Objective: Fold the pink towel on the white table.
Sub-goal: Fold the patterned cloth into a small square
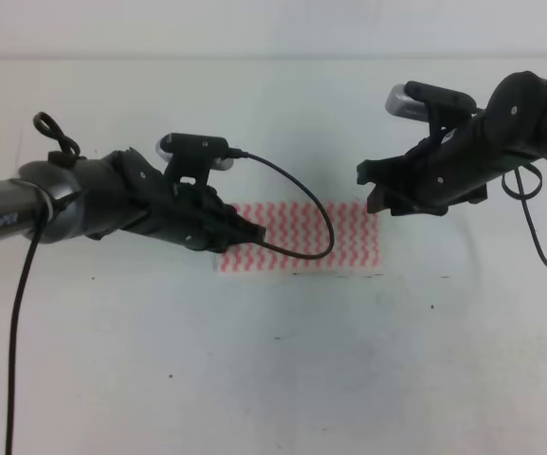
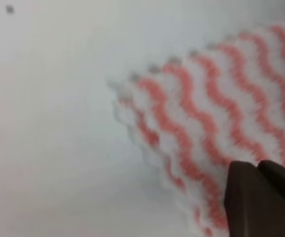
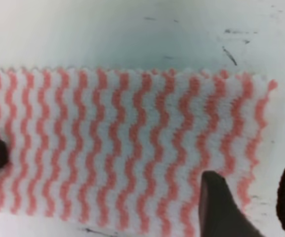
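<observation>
Pink-and-white zigzag-striped thin cloth towel [image 1: 335, 237] lies flat on the plain white speckled table [image 1: 273, 360] as a wide strip between my two arms, its far edge scalloped and its near edge straight, which suggests one fold is already in place. Judged step in hand: taking the short ends to bring one across onto the other. To do this well, I should pinch only the cloth at the end, catching both layers if the strip is doubled, lift just enough to clear the surface, and carry the end straight along the strip so the edges meet squarely without dragging the rest askew. My left gripper [image 1: 251, 230] sits low over the towel's left end; the left wrist view shows dark fingertips [image 2: 263, 197] close together over the striped cloth near its corner, but I cannot tell whether they pinch it. My right gripper [image 3: 248, 197] hovers over the right end with its fingers [image 3: 216, 202] apart, one over the stripes and the other just past the towel's right edge; it holds nothing, and contact with the cloth is not confirmed.
</observation>
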